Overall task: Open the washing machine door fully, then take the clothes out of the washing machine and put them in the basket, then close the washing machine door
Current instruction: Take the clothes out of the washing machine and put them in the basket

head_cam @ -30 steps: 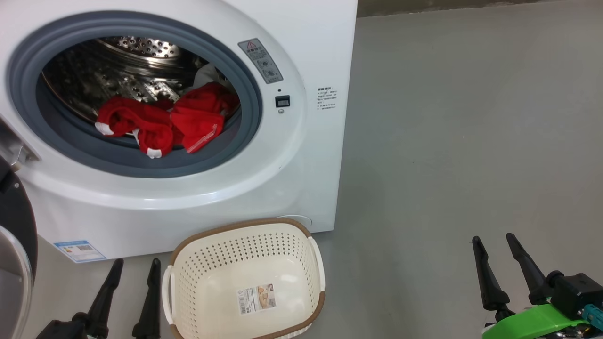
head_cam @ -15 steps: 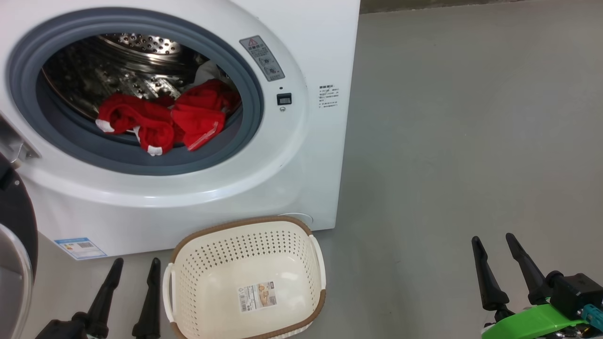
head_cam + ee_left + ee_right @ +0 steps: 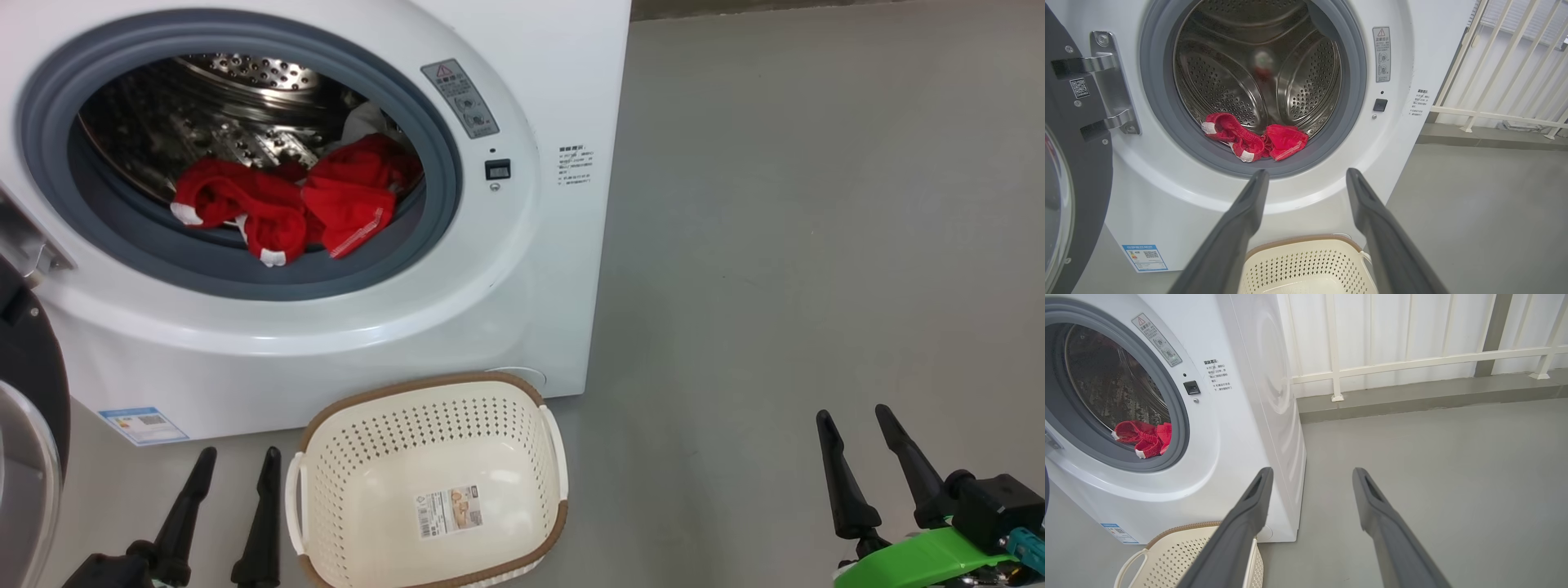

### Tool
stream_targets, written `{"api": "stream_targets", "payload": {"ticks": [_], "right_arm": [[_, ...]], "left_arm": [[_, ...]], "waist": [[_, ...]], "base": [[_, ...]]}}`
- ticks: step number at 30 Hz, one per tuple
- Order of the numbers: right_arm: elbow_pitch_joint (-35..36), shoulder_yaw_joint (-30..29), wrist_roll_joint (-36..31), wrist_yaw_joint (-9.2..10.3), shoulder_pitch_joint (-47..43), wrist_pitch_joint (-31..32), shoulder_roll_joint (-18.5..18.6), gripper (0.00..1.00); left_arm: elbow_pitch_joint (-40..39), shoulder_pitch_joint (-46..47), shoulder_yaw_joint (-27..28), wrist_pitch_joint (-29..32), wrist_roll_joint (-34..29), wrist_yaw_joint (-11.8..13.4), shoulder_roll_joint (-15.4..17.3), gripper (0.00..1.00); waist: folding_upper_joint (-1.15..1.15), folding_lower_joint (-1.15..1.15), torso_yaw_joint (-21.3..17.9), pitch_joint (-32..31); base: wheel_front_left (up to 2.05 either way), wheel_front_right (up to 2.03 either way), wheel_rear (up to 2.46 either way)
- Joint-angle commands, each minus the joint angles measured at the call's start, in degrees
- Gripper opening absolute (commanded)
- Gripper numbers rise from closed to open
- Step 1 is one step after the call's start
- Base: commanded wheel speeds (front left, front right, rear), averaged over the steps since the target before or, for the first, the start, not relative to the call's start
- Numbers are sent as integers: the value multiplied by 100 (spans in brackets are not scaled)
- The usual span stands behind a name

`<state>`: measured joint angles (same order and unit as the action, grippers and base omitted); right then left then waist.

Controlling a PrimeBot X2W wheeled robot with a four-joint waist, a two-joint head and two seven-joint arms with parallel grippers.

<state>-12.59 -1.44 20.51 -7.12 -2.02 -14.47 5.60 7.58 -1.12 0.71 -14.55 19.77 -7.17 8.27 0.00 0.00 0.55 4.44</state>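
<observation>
Only view shifted | left pincer (image 3: 241, 453), right pincer (image 3: 853, 412) wide apart, empty | warning label (image 3: 460, 98), basket (image 3: 424, 384) sticker (image 3: 447, 510) unreadable

The setting is judged to be a laundry or utility area: a white front-loading washing machine (image 3: 522, 269) is stood directly on a bare, smooth grey floor (image 3: 816, 245), with a cream plastic basket (image 3: 392, 445) set down near its front. At the far right, a white railing (image 3: 1333, 347) backed by pale panels (image 3: 1372, 326) is noted above a low grey kerb (image 3: 1412, 394).

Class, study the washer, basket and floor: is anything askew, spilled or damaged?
Nothing stands out. The clothes lie inside the washing machine, its door open; the basket stands upright, without clothes.
</observation>
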Motion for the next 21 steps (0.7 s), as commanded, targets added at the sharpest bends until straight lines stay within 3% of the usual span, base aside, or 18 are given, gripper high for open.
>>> {"api": "stream_targets", "payload": {"ticks": [1, 11, 21], "right_arm": [[144, 104, -79, -36, 240, -52, 91, 100], [132, 128, -83, -36, 264, -52, 89, 100], [132, 139, -92, -36, 299, -52, 85, 100]], "left_arm": [[-157, 225, 191, -45, 54, -32, 134, 100], [-233, 250, 213, -45, 158, -32, 147, 100], [-231, 287, 206, -45, 182, -32, 166, 100]], "waist": [[0, 0, 6, 6], [0, 0, 21, 22], [0, 0, 18, 54]], "base": [[0, 0, 0], [23, -25, 2], [128, -133, 5]]}}
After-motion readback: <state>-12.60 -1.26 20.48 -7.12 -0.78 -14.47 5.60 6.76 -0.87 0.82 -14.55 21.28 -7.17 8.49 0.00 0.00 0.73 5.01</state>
